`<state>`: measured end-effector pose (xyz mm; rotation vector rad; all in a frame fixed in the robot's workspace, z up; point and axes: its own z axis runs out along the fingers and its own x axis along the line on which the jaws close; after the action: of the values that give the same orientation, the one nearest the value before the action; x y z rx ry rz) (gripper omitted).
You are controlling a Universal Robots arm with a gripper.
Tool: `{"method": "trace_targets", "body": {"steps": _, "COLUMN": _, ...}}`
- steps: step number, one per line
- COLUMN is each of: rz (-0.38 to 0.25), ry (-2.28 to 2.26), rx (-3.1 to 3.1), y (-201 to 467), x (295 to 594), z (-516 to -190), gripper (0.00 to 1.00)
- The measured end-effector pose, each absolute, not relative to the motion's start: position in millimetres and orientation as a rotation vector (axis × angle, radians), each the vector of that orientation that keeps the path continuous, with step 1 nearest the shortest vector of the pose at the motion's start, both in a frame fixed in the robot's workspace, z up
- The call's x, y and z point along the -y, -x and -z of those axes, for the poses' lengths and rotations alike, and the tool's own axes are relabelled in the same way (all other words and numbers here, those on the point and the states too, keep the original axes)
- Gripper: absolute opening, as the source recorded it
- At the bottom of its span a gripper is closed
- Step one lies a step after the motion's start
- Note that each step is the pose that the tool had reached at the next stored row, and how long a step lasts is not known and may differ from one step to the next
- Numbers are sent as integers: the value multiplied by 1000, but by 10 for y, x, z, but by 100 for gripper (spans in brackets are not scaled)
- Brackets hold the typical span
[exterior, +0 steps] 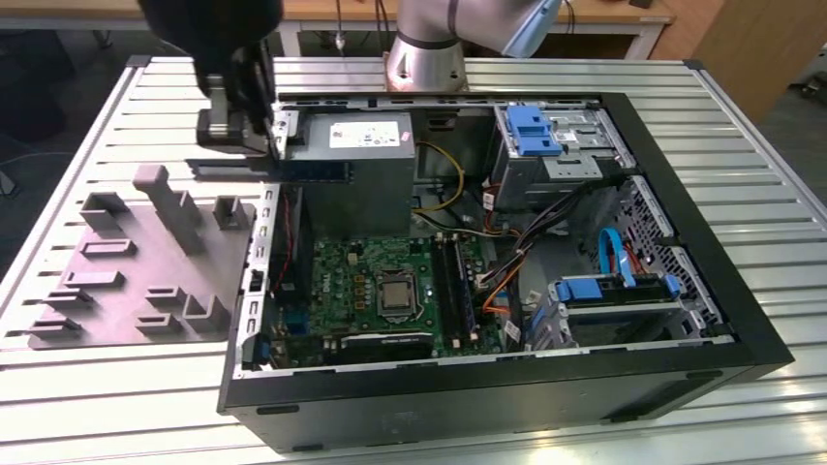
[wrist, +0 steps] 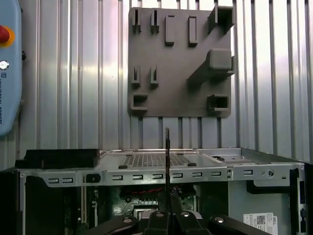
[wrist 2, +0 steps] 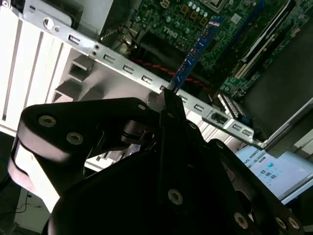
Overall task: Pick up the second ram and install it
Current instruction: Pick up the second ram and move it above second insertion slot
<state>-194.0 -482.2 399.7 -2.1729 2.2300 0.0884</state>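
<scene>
My gripper (exterior: 239, 131) hangs over the case's wall at the exterior view's left, between the grey holder tray (exterior: 130, 271) and the power supply box (exterior: 355, 145). It is shut on the second ram (exterior: 278, 171), a long thin dark stick held level above the case edge. In the second wrist view the ram (wrist 2: 195, 51) juts out blue from the closed fingertips (wrist 2: 166, 100) toward the green motherboard (wrist 2: 195, 19). In the first wrist view the ram (wrist: 167, 156) shows edge-on, rising from the gripper (wrist: 167, 208) over the case rail (wrist: 146, 175).
The open computer case (exterior: 672, 242) lies on a slatted metal table (exterior: 762, 126), with the motherboard (exterior: 387, 281), long memory slots (exterior: 452, 276), cables (exterior: 517, 257) and blue drive bays (exterior: 530, 131) inside. The holder tray (wrist: 178, 63) lies left of the case in the exterior view. A pendant (wrist: 7, 63) lies on the table.
</scene>
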Motion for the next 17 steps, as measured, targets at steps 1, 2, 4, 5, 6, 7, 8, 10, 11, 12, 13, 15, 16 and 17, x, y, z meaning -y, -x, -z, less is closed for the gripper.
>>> {"method": "trace_targets", "body": {"steps": 1, "rz": -89, "ry": 2173, "rx": -2230, "y": 1895, "x": 4822, "z": -3996, "gripper": 11}}
{"method": "trace_targets", "body": {"steps": 2, "rz": -89, "ry": 2173, "rx": -2231, "y": 1850, "x": 4822, "z": -3997, "gripper": 11}}
{"method": "trace_targets", "body": {"steps": 4, "rz": -90, "ry": 2174, "rx": -2231, "y": 1760, "x": 4822, "z": -3996, "gripper": 11}}
{"method": "trace_targets", "body": {"steps": 5, "rz": -91, "ry": 2174, "rx": -2231, "y": 1712, "x": 4822, "z": -3996, "gripper": 11}}
{"method": "trace_targets", "body": {"steps": 6, "rz": -91, "ry": 2174, "rx": -2232, "y": 1667, "x": 4822, "z": -3996, "gripper": 11}}
{"method": "trace_targets", "body": {"steps": 7, "rz": -92, "ry": 2174, "rx": -2232, "y": 1622, "x": 4822, "z": -3996, "gripper": 11}}
{"method": "trace_targets", "body": {"steps": 8, "rz": -92, "ry": 2174, "rx": -2232, "y": 1577, "x": 4822, "z": -3996, "gripper": 11}}
{"method": "trace_targets", "body": {"steps": 10, "rz": -93, "ry": 2175, "rx": -2232, "y": 1483, "x": 4822, "z": -3996, "gripper": 11}}
{"method": "trace_targets", "body": {"steps": 11, "rz": -94, "ry": 2175, "rx": -2233, "y": 1440, "x": 4822, "z": -3996, "gripper": 11}}
{"method": "trace_targets", "body": {"steps": 12, "rz": -94, "ry": 2175, "rx": -2233, "y": 1394, "x": 4822, "z": -3996, "gripper": 11}}
{"method": "trace_targets", "body": {"steps": 13, "rz": -94, "ry": 2175, "rx": -2233, "y": 1349, "x": 4822, "z": -3995, "gripper": 11}}
{"method": "trace_targets", "body": {"steps": 15, "rz": -94, "ry": 2175, "rx": -2233, "y": 1260, "x": 4822, "z": -3995, "gripper": 11}}
{"method": "trace_targets", "body": {"steps": 16, "rz": -95, "ry": 2175, "rx": -2233, "y": 1215, "x": 4822, "z": -3995, "gripper": 11}}
{"method": "trace_targets", "body": {"steps": 17, "rz": -95, "ry": 2175, "rx": -2233, "y": 1166, "x": 4822, "z": -3994, "gripper": 11}}
